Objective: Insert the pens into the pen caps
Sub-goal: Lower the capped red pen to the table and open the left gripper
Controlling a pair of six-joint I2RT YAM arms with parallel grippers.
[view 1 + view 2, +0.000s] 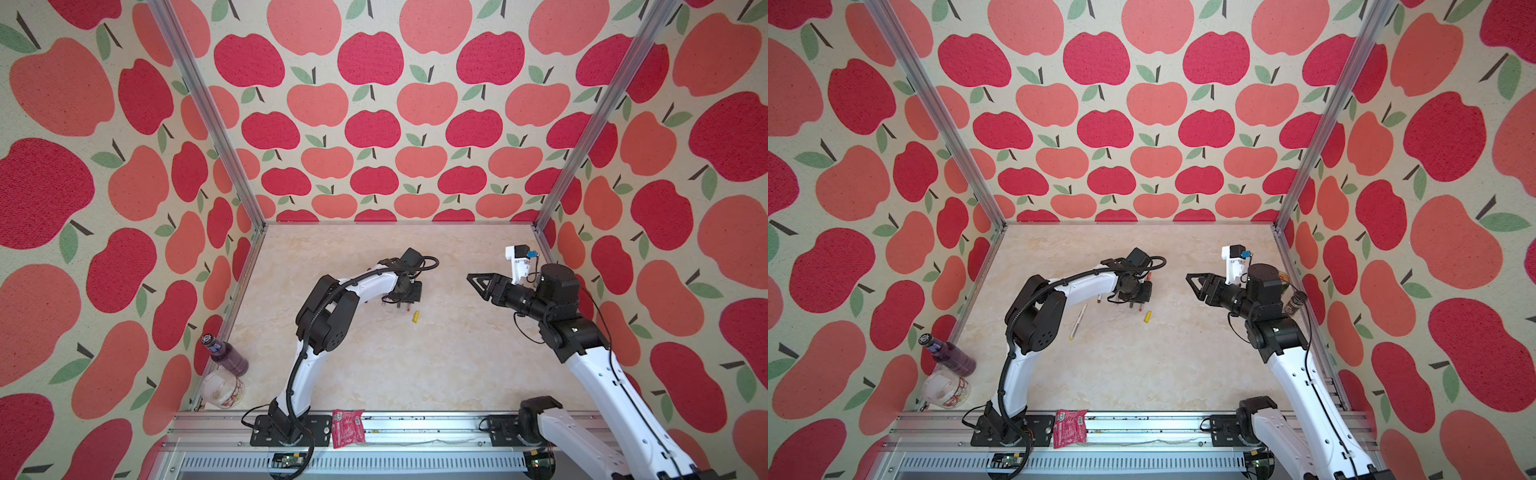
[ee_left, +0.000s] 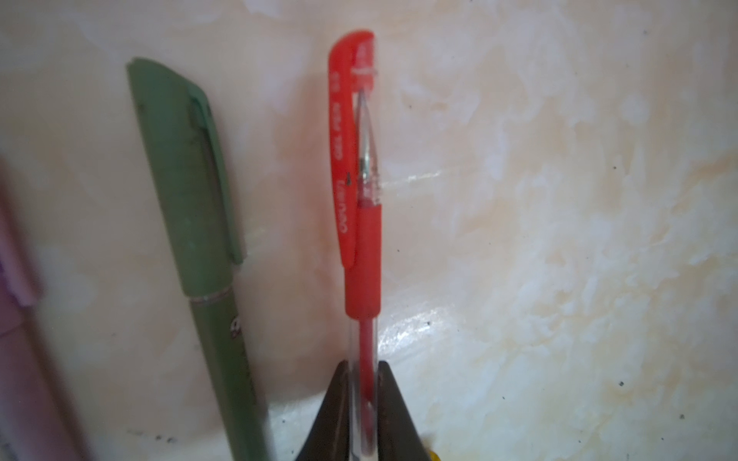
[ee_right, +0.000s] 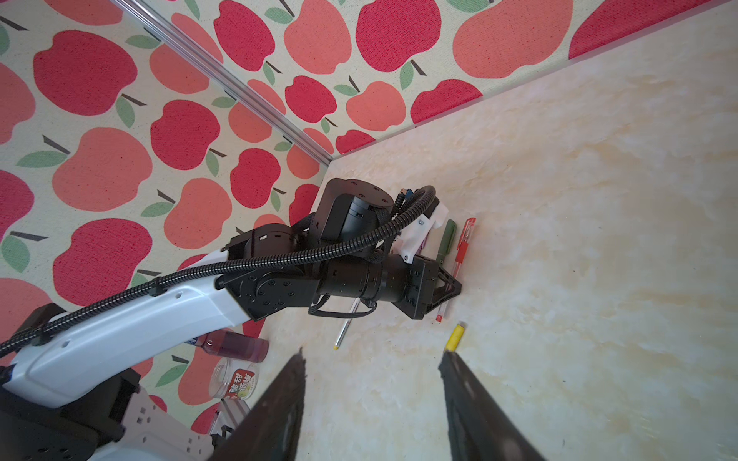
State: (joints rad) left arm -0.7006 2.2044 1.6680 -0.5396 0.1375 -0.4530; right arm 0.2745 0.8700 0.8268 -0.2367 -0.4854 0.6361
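Three apple-print walls (image 1: 374,124), marbled cream tabletop (image 1: 415,365)

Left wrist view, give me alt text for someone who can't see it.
A red pen with a clear barrel, gripped by the dark left end effector, points away over a cream marbled table, its tip inside a red cap. Beside it lies a capped dark green pen; a blurred lilac pen shows at the frame's edge.
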